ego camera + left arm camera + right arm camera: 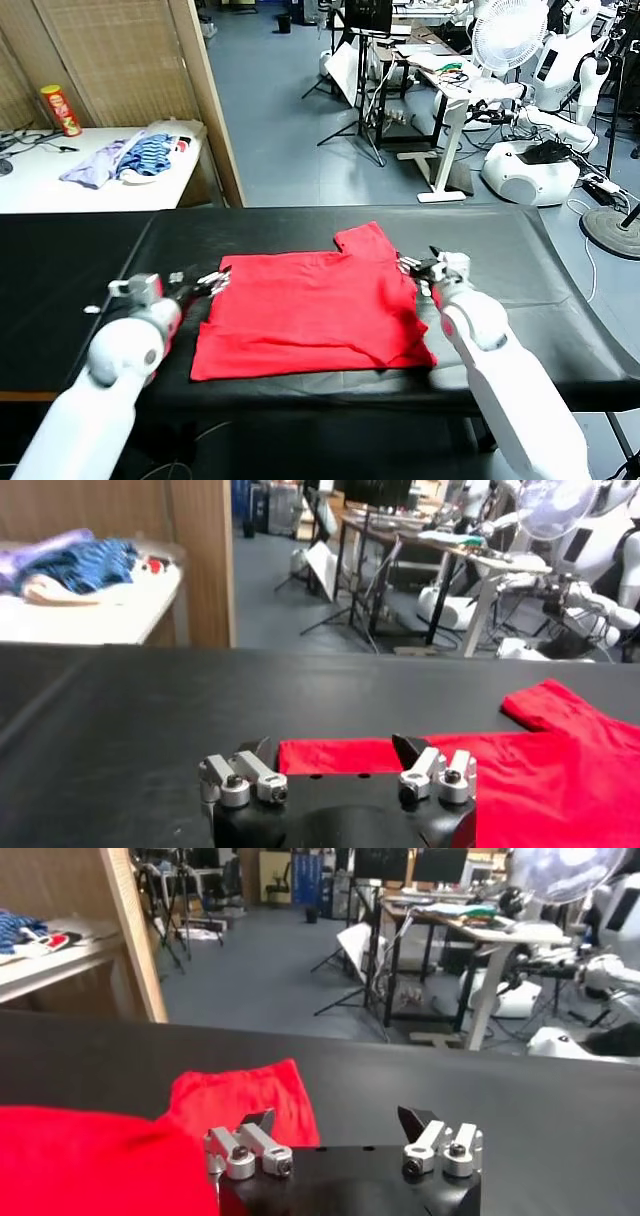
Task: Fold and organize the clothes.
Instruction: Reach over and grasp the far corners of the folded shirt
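Left gripper [212, 280], jaws spread and empty, sits at 9 o'clock of the red T-shirt [315, 312], which lies flat mid black table [90, 270]. Right gripper [415, 266], jaws likewise spread, empty, at the shirt's 3 o'clock edge.

T-shirt [310, 310] print unseen, both wrist views crop the shirt

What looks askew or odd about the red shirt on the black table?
The red shirt lies only part folded on the black table: one sleeve sticks out at the far edge and the near right corner is rumpled. Nothing looks spilled or damaged.
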